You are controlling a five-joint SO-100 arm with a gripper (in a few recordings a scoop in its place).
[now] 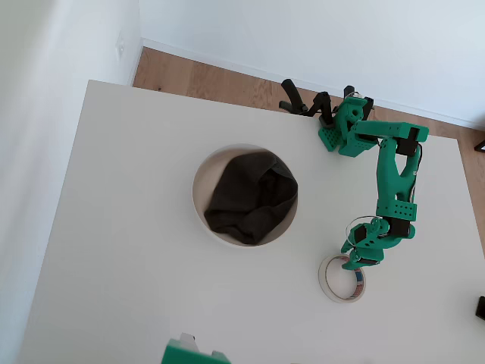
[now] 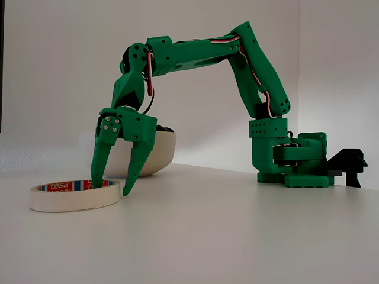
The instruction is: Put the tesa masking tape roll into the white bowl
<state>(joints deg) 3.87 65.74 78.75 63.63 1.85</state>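
The tesa masking tape roll [image 1: 341, 278] lies flat on the white table at the lower right of the overhead view; in the fixed view the tape roll [image 2: 74, 196] shows its red and blue printed core. My green gripper [image 2: 112, 184] is open and points down over the roll's edge. One finger reaches inside the ring and the other stands outside it. In the overhead view the gripper [image 1: 358, 260] covers the roll's upper rim. The white bowl [image 1: 198, 189] sits mid-table to the left with a dark cloth [image 1: 250, 197] inside, and in the fixed view the bowl [image 2: 163, 152] stands behind the gripper.
The arm's base [image 1: 345, 130] is clamped at the table's far edge by black clamps [image 1: 303, 102]. In the fixed view the base [image 2: 293, 165] stands at the right. Bare white tabletop [image 1: 136, 227] lies around the bowl.
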